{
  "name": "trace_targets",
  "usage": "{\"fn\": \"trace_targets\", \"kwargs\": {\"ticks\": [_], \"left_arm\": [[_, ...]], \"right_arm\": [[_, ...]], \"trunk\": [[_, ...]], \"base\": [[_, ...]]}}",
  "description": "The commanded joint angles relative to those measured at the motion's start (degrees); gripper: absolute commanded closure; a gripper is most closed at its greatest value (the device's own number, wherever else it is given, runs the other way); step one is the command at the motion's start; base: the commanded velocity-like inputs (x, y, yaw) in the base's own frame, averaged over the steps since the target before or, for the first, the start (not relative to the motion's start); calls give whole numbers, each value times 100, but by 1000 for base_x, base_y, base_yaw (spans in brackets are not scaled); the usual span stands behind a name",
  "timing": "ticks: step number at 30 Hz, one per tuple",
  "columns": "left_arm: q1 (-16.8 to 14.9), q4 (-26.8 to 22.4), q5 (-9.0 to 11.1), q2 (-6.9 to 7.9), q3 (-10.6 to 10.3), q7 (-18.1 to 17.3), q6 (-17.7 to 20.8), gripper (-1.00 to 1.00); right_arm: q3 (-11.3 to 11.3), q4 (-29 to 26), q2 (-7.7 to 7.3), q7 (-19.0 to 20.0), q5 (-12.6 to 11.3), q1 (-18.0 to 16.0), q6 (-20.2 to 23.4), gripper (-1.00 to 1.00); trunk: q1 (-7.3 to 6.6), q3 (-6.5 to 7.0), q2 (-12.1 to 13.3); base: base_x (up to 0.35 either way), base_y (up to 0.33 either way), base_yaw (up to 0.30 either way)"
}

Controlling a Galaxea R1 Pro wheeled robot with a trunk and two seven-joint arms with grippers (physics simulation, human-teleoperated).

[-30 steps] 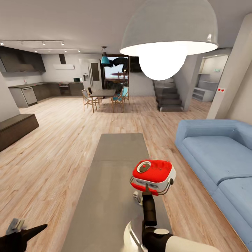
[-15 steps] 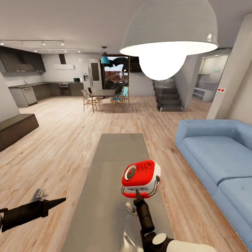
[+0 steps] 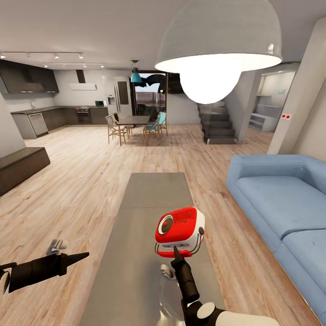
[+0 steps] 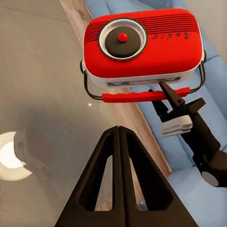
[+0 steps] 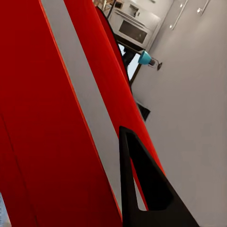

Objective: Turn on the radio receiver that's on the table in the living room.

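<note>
The red radio receiver (image 3: 179, 225) hangs tilted above the grey table (image 3: 151, 192), its dial and grille facing left. Under it my right gripper (image 3: 173, 259) reaches up, shut on the red grip of its handle. In the left wrist view the radio's face (image 4: 142, 45) shows the round dial, with the right gripper (image 4: 171, 108) at the handle just below. My left gripper (image 3: 81, 257) is shut, its fingers (image 4: 118, 142) pressed together and pointing at the radio from the left, still apart from it. The right wrist view shows the radio's red shell (image 5: 42, 142) and white band very close.
A blue sofa (image 3: 280, 194) runs along the table's right side. A dark bench (image 3: 20, 167) stands at the far left. A white dome lamp (image 3: 217, 45) hangs overhead. Dining chairs (image 3: 133, 124), the kitchen and stairs (image 3: 217, 124) lie beyond.
The radio has turned from lying face-up to facing left and shifted a little left in the right gripper. My left arm has risen and stretched out toward it.
</note>
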Motion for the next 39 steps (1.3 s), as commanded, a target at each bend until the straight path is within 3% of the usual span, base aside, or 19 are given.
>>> {"fn": "trace_targets", "kwargs": {"ticks": [1,11,18,25,39], "left_arm": [[0,0,0,2,0,-1,0,100],[0,0,-7,28,7,3,9,100],[0,0,-16,22,9,3,9,100],[0,0,-26,26,9,3,9,100],[0,0,-26,22,9,3,23,100]], "right_arm": [[11,-4,0,-9,14,-1,17,100],[6,-34,0,-10,-328,-1,-23,100],[-6,-25,0,-18,-324,-1,-54,100],[1,-10,0,-66,-335,-1,-530,100],[13,-8,0,-79,-314,-1,-588,100]], "trunk": [[0,1,0],[0,1,0],[0,1,0],[0,1,0],[0,1,0]], "base": [[0,0,0],[0,0,0],[0,0,0],[0,0,0],[0,0,0]]}}
